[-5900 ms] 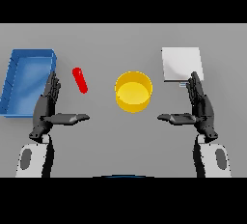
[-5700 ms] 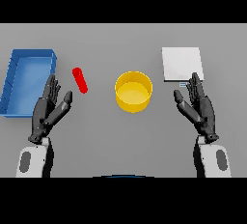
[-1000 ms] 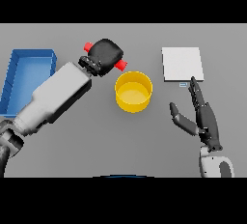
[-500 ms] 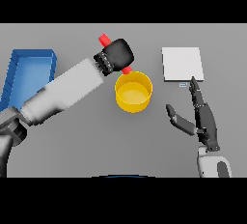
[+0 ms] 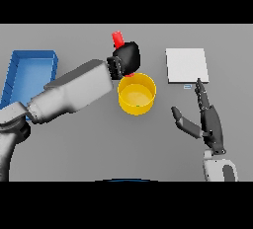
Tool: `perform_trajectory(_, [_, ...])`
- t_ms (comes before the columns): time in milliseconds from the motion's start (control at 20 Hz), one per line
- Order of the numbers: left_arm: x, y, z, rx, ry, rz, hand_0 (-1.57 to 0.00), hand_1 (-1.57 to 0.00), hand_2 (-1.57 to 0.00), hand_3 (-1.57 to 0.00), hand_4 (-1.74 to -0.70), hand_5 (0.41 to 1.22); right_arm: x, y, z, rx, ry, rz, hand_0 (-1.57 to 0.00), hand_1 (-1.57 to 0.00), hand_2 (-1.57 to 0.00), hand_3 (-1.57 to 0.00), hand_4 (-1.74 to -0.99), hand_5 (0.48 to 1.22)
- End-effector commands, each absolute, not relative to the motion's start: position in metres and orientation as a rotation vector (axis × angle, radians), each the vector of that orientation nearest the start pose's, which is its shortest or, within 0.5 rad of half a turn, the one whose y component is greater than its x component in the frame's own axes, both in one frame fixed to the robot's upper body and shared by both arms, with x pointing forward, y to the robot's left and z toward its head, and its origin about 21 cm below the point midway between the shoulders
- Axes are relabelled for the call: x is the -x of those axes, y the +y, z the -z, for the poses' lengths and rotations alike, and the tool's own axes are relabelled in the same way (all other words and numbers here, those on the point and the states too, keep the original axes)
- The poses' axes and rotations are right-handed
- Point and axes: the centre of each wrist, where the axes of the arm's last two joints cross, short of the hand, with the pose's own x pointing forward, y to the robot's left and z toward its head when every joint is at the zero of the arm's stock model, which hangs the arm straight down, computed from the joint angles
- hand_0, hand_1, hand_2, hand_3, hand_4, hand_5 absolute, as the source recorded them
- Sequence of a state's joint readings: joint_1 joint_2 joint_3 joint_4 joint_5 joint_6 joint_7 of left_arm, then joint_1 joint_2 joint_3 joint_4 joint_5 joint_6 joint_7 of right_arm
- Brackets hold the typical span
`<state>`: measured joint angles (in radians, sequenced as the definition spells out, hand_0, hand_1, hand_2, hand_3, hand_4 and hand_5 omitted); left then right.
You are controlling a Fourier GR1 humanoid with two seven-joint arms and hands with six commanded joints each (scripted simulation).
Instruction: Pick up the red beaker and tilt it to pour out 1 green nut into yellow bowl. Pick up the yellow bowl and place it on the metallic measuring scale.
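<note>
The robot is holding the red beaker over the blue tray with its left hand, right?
Not quite. The head view shows the left hand holding the red beaker over the far rim of the yellow bowl, not over the blue tray, which sits further to the left.

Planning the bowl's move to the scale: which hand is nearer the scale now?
Right. The right hand sits just below the metallic scale; the left hand, gripping the red beaker, is off to its left.
</note>
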<state>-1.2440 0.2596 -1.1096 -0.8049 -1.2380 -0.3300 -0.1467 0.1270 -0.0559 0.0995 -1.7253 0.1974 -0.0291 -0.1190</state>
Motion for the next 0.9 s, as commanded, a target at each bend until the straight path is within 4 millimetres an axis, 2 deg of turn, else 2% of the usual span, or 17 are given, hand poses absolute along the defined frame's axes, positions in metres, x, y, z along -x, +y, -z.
perform_trajectory(0, [-0.399,0.031,-0.122,1.256,0.888,-2.652,-1.57,-1.57,-1.57,-1.57,-1.73,1.221,-0.217,-0.227,-0.013,0.16,-1.733,-0.215,0.0,0.0,0.0,0.0,-1.136,0.579])
perform_trajectory(150, [-0.397,0.02,-0.126,1.274,0.797,-2.57,-1.57,-1.57,-1.57,-1.57,-1.73,1.221,-0.216,-0.226,-0.012,0.159,-1.731,-0.211,0.0,0.0,0.0,0.0,-1.13,0.577])
perform_trajectory(300, [-0.401,0.01,-0.153,1.287,0.738,-2.477,-1.57,-1.57,-1.57,-1.57,-1.73,1.221,-0.216,-0.225,-0.01,0.172,-1.728,-0.213,0.0,0.0,0.0,0.0,-1.138,0.572])
perform_trajectory(400, [-0.409,0.003,-0.191,1.352,0.685,-2.405,-1.57,-1.57,-1.57,-1.57,-1.73,1.221,-0.216,-0.224,-0.014,0.158,-1.732,-0.218,0.0,0.0,0.0,0.0,-1.138,0.565])
perform_trajectory(450, [-0.412,0.001,-0.211,1.389,0.704,-2.383,-1.57,-1.57,-1.57,-1.57,-1.73,1.221,-0.216,-0.228,-0.015,0.171,-1.736,-0.226,0.0,0.0,0.0,0.0,-1.135,0.563])
perform_trajectory(500, [-0.419,0.004,-0.228,1.45,0.724,-2.388,-1.57,-1.57,-1.57,-1.57,-1.73,1.221,-0.216,-0.223,-0.014,0.17,-1.735,-0.227,0.0,0.0,0.0,0.0,-1.133,0.557])
perform_trajectory(550, [-0.427,0.015,-0.247,1.515,0.761,-2.395,-1.57,-1.57,-1.57,-1.57,-1.72,1.221,-0.218,-0.219,-0.016,0.159,-1.742,-0.223,0.0,0.0,0.0,0.0,-1.13,0.554])
perform_trajectory(600, [-0.433,0.024,-0.262,1.565,0.803,-2.379,-1.57,-1.57,-1.57,-1.57,-1.72,1.221,-0.214,-0.225,-0.014,0.16,-1.743,-0.225,0.0,0.0,0.0,0.0,-1.131,0.553])
perform_trajectory(750, [-0.448,0.048,-0.313,1.817,1.021,-2.41,-1.57,-1.57,-1.57,-1.57,-1.73,1.221,-0.218,-0.221,-0.014,0.113,-1.747,-0.219,0.0,0.0,0.0,0.0,-1.105,0.559])
perform_trajectory(800, [-0.455,0.065,-0.327,1.891,1.137,-2.459,-1.57,-1.57,-1.57,-1.57,-1.73,1.221,-0.218,-0.221,-0.014,0.122,-1.747,-0.231,0.0,0.0,0.0,0.0,-1.104,0.563])
perform_trajectory(850, [-0.461,0.084,-0.341,1.992,1.327,-2.526,-1.57,-1.57,-1.57,-1.52,-1.73,1.221,-0.219,-0.221,-0.015,0.114,-1.764,-0.243,0.0,0.0,0.0,0.0,-1.102,0.572])
